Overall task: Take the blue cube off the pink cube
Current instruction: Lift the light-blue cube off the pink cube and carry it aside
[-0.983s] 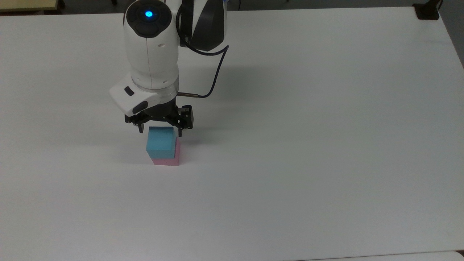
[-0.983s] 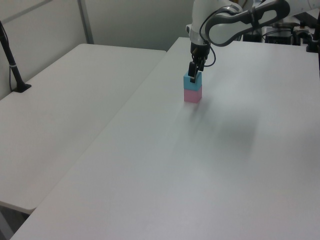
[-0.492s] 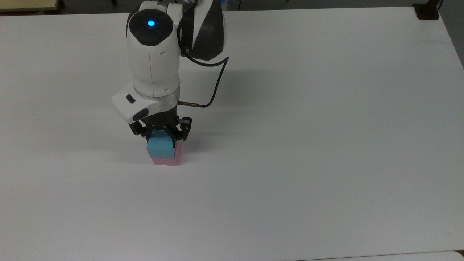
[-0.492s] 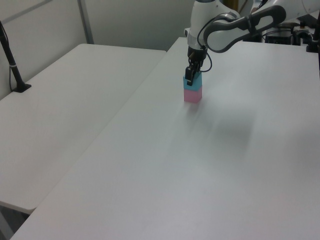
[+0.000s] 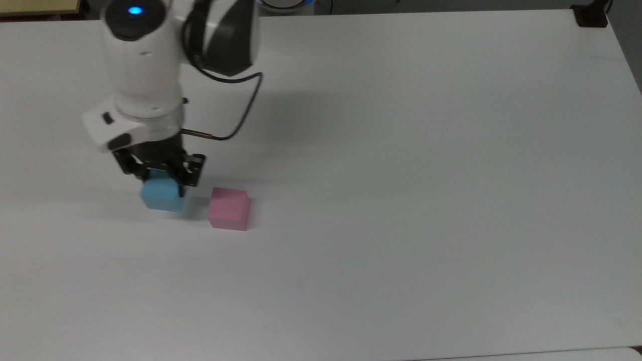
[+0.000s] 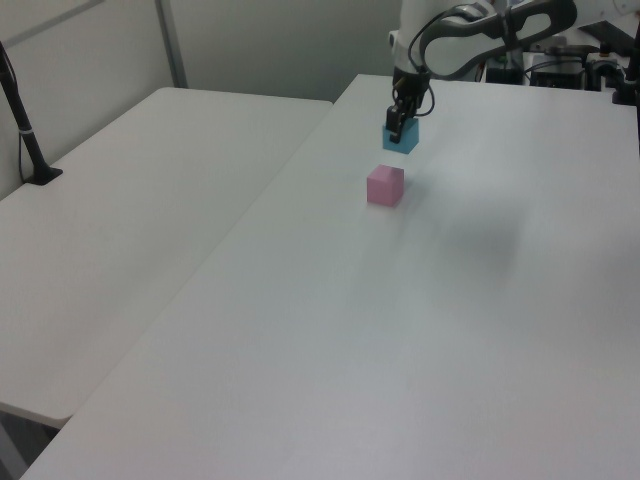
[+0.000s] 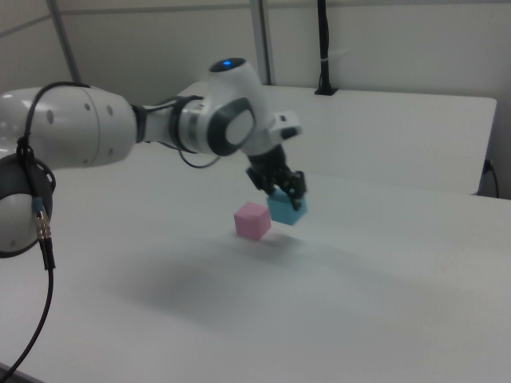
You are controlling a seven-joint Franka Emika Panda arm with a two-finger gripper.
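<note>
The blue cube (image 5: 161, 196) sits clamped between the gripper (image 5: 159, 176) fingers, the pink cube (image 5: 229, 208) just beside on the top view's right.

blue cube (image 5: 160, 194): plain light cyan | pink cube (image 5: 229, 208): plain pastel pink | gripper (image 5: 159, 176): black | arm (image 5: 143, 65): white, grey | table (image 5: 401, 200): white

the gripper (image 5: 161, 181) has closed on the blue cube (image 5: 161, 195), lifted it off the pink cube (image 5: 229, 208) and carried it toward the top view's left.
</note>
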